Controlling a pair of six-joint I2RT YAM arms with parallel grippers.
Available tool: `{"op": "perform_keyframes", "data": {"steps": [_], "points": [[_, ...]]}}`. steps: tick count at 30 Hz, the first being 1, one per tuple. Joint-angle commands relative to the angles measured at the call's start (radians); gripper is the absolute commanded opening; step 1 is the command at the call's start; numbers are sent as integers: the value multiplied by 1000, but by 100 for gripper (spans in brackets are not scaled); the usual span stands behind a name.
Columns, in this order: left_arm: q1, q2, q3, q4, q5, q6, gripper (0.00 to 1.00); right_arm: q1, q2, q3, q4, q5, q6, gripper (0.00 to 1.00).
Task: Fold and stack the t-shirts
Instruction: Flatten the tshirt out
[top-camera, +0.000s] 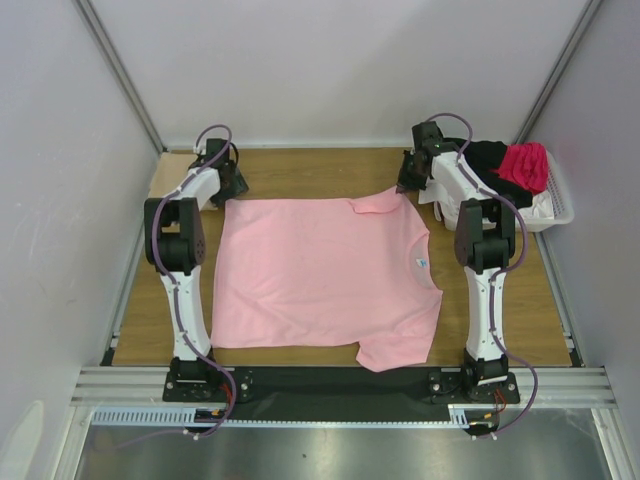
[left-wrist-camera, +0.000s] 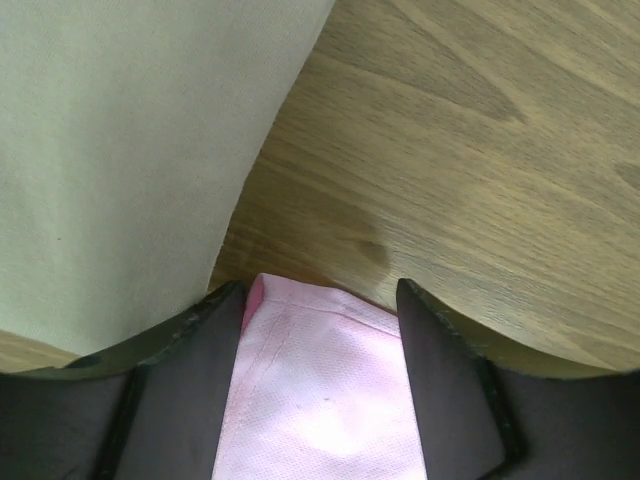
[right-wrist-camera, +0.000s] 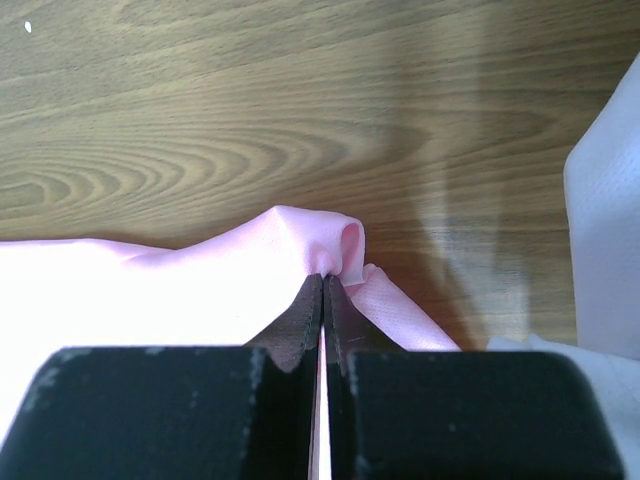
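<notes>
At the pink shirt's (top-camera: 320, 275) far left corner, the hem end, the left gripper (top-camera: 230, 186) sits low on the counter (top-camera: 300, 168). Its jaws stand apart with the cloth corner lying between them, not yet pinched. The shirt lies spread flat across the middle of the counter, hem to the left and collar to the right. At its far right sleeve, the right gripper (top-camera: 405, 186) is closed on a small raised fold of pink cloth. Right of the shirt, a basket (top-camera: 562, 212) holds a black shirt (top-camera: 486, 155) and a magenta shirt (top-camera: 526, 165), waiting their turn.

I judge that the first fold of this shirt is being set up, with one side gripped and the other about to be. The next move calls for the left jaws to close on the hem corner. Both arms would then lift together and carry the far edge toward the near edge, keeping the cloth taut enough not to bunch.

Only the top view shows the whole shirt, its flat lie and the basket. The left wrist view alone shows that the corner lies inside the open jaws. The right wrist view shows the pinch, with a puckered loop of cloth right at the fingertips. From above, only the right grip can be read.
</notes>
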Motion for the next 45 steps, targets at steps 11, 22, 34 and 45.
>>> {"op": "perform_keyframes", "data": {"steps": [11,22,34,45], "points": [[9,12,57,0,21,20,30,-12,-44,45,-13,-23,22,0],[9,-54,3,38,15,57,1,-23,-33,50,-9,-52,35,0],[9,-158,-118,186,38,166,28,-37,-4,79,-1,-120,59,5],[9,-135,-36,11,23,114,69,-37,-7,76,-9,-112,54,5]]}}
